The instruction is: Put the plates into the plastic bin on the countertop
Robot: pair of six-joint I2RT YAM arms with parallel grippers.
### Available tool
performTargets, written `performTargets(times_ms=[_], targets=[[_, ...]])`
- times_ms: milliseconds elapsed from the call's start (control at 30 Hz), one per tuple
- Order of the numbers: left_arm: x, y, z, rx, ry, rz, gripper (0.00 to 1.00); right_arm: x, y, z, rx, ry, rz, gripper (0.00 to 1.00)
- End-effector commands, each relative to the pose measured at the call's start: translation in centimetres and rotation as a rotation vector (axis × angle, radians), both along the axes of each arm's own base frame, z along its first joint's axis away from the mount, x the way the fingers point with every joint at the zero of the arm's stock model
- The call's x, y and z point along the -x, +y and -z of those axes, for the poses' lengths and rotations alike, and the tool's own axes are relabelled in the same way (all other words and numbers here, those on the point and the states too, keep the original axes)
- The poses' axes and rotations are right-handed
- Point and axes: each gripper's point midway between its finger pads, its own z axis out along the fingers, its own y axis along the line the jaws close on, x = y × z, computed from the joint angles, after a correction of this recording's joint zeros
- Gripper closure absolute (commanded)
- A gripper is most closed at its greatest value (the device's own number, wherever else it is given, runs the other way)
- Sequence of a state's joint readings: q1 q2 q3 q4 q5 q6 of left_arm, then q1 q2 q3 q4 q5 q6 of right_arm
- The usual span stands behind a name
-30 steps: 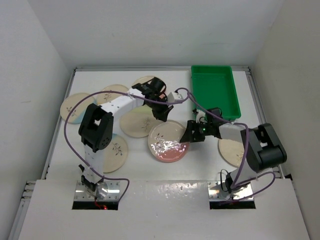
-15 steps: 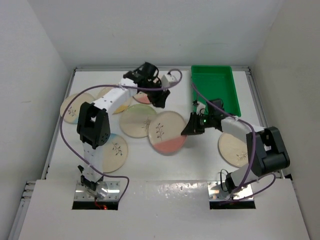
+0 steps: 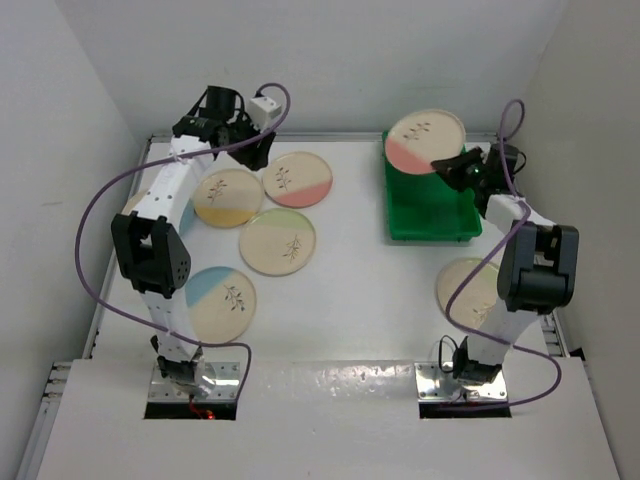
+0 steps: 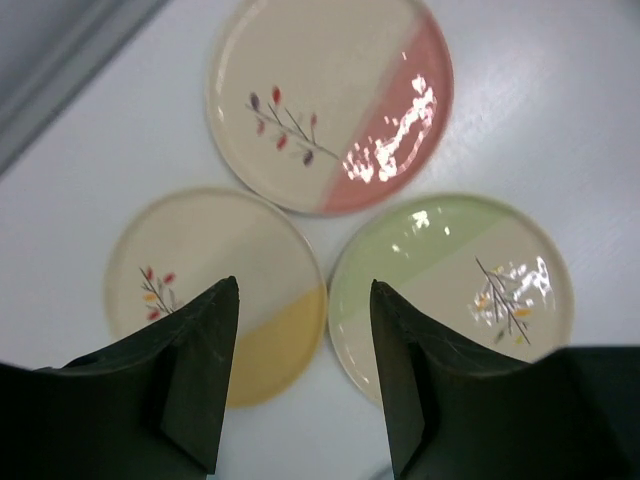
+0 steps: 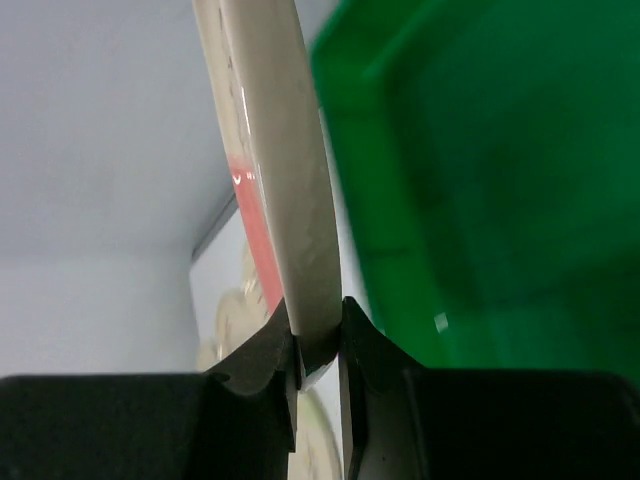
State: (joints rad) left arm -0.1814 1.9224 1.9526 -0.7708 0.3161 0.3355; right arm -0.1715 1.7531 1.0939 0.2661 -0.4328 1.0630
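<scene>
My right gripper (image 3: 443,167) is shut on the rim of a cream plate with a pink segment (image 3: 424,138), holding it tilted on edge above the far end of the green plastic bin (image 3: 432,208). In the right wrist view the plate's rim (image 5: 285,170) is pinched between the jaws (image 5: 318,345), with the bin (image 5: 500,200) just beside it. My left gripper (image 3: 250,152) hovers open and holds nothing at the back left (image 4: 303,288), above a pink plate (image 4: 330,100), a yellow plate (image 4: 200,270) and a green plate (image 4: 460,280) lying on the white countertop (image 3: 350,300).
More plates lie flat: pink (image 3: 297,178), yellow (image 3: 228,197), green (image 3: 277,241), blue (image 3: 222,303), and one at the right edge (image 3: 468,290) behind the right arm. White walls enclose the countertop. The bin's floor shows no plate in it.
The left gripper opened and swung to the back left. The right gripper closed on a pink plate and carried it from mid-table up over the bin.
</scene>
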Motion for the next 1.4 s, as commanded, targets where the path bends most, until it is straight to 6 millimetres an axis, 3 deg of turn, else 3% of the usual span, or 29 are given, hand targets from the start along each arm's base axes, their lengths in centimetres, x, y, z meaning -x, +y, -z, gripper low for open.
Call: performTargets(times_ms=[0, 67, 133, 233, 300, 367, 400, 567, 667, 700, 767, 800, 833, 933, 1067, 1167, 1267, 1367], targets=[[2.9, 1.5, 0.0, -0.02, 0.03, -0.019, 0.42, -2.7, -2.8, -3.5, -0.105, -0.123, 0.205, 1.0], [4.0, 2.0, 0.9, -0.018, 0.058, -0.022, 0.42, -2.6, -3.5, -1.1, -0.065, -0.042, 0.232, 1.0], [5.3, 2.2, 3.5, -0.022, 0.126, -0.029, 0.42, -2.4, -3.4, 1.0, -0.034, 0.023, 0.223, 1.0], [5.9, 2.9, 5.2, -0.011, 0.153, -0.087, 0.42, -1.4, -3.4, 3.5, -0.022, 0.096, 0.231, 1.0], [6.3, 3.6, 7.6, -0.011, 0.192, -0.132, 0.42, -0.7, -3.4, 4.9, -0.013, 0.125, 0.239, 0.99], [6.4, 4.3, 9.3, -0.033, 0.214, -0.177, 0.41, -0.6, -3.3, 5.4, 0.006, 0.138, 0.219, 0.87], [6.6, 4.5, 10.0, -0.034, 0.238, -0.205, 0.41, 0.2, -3.0, 6.7, 0.017, 0.201, 0.202, 0.83], [6.0, 5.4, 13.0, -0.018, 0.312, -0.289, 0.41, 1.5, -3.6, 7.8, 0.108, 0.307, 0.188, 0.57], [5.9, 5.5, 14.8, -0.003, 0.359, -0.311, 0.41, 2.9, -4.5, 8.4, 0.166, 0.393, 0.204, 0.51], [5.9, 5.3, 15.2, 0.004, 0.37, -0.304, 0.41, 2.3, -5.0, 7.4, 0.205, 0.379, 0.208, 0.46], [6.1, 4.8, 15.9, 0.024, 0.399, -0.296, 0.41, 3.5, -5.0, 7.9, 0.246, 0.443, 0.179, 0.46], [6.2, 4.7, 16.5, 0.028, 0.417, -0.29, 0.41, 2.9, -5.4, 6.8, 0.3, 0.421, 0.182, 0.46], [6.3, 4.5, 16.9, 0.038, 0.431, -0.291, 0.41, 3.9, -5.4, 7.2, 0.331, 0.466, 0.165, 0.45], [7.3, 4.8, 18.1, 0.021, 0.492, -0.318, 0.46, 4.1, -5.8, 5.5, 0.392, 0.452, 0.17, 0.45], [9.2, 6.3, 18.8, -0.054, 0.547, -0.374, 0.51, 4.3, -4.9, 1.7, 0.49, 0.333, 0.126, 0.45], [10.2, 6.5, 18.6, -0.067, 0.562, -0.38, 0.53, 4.6, -3.2, -1.5, 0.588, 0.24, 0.083, 0.45], [11.7, 6.0, 20.8, -0.103, 0.62, -0.345, 0.57, 5.1, -0.3, -3.4, 0.645, 0.147, 0.014, 0.43], [12.6, 5.8, 23.7, -0.13, 0.697, -0.336, 0.61, 6.0, 3.1, -3.0, 0.66, 0.109, -0.093, 0.39]])
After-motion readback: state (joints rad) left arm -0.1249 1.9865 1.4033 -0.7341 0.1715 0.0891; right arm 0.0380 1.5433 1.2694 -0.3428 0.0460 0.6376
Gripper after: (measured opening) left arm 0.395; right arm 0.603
